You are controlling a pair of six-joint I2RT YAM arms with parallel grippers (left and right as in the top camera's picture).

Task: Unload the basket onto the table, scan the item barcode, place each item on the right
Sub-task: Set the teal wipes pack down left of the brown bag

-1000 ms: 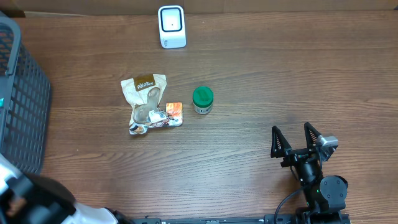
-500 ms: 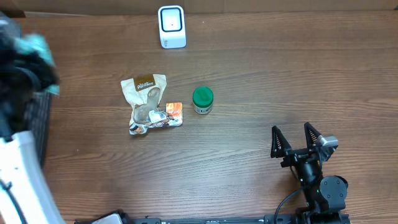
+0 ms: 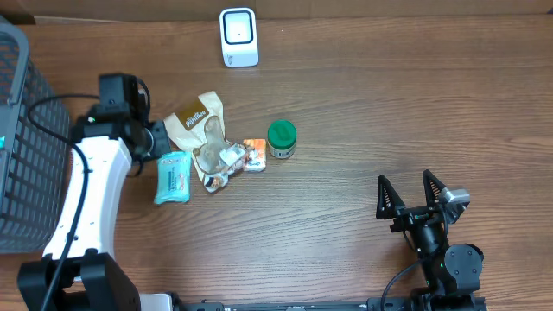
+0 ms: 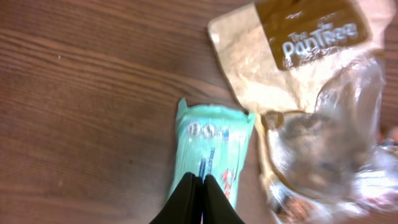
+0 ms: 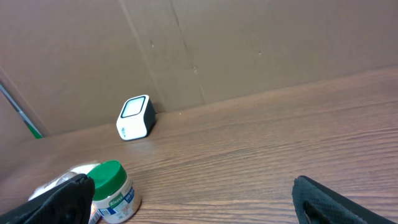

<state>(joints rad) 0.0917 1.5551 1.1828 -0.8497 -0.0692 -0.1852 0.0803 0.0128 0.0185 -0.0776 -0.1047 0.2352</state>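
A teal packet hangs from my left gripper above the table, left of a tan Pantree bag. A small orange packet and a green-lidded jar sit to the bag's right. The white scanner stands at the back edge. My left gripper is shut, its tips pinching the teal packet between them. My right gripper stands open at the front right, far from the items.
A dark mesh basket fills the left edge of the table, beside my left arm. A cardboard wall runs behind the scanner. Bare wood lies between the jar and my right gripper.
My left arm swung in from the basket side and now hangs over the items. The teal packet has been carried over the table in my left gripper. The Pantree bag and orange packet shifted right. The right arm stayed still.
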